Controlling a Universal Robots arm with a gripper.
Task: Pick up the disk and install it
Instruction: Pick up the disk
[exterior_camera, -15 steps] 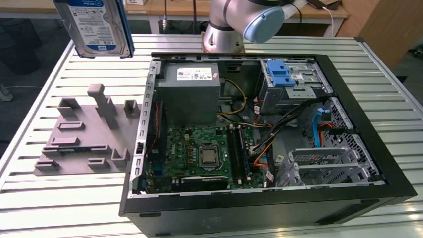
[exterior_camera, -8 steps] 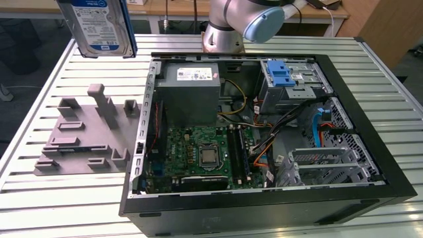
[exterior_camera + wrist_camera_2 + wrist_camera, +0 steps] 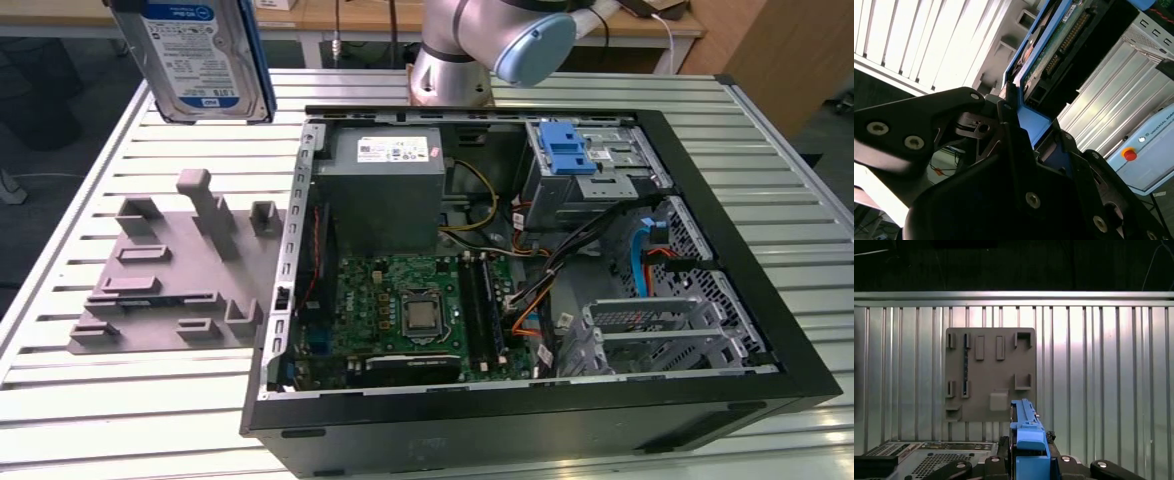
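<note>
One disk (image 3: 200, 55), long axis upright, in claw (image 3: 1028, 460).

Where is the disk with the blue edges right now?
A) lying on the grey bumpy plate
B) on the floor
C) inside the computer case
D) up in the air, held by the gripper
D: in the exterior view the disk hangs above the table, and in the first wrist view the gripper is shut on its blue frame.

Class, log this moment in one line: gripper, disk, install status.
gripper shut on disk | disk held aloft, apart from grey fixture plate | not yet in open computer case
</note>
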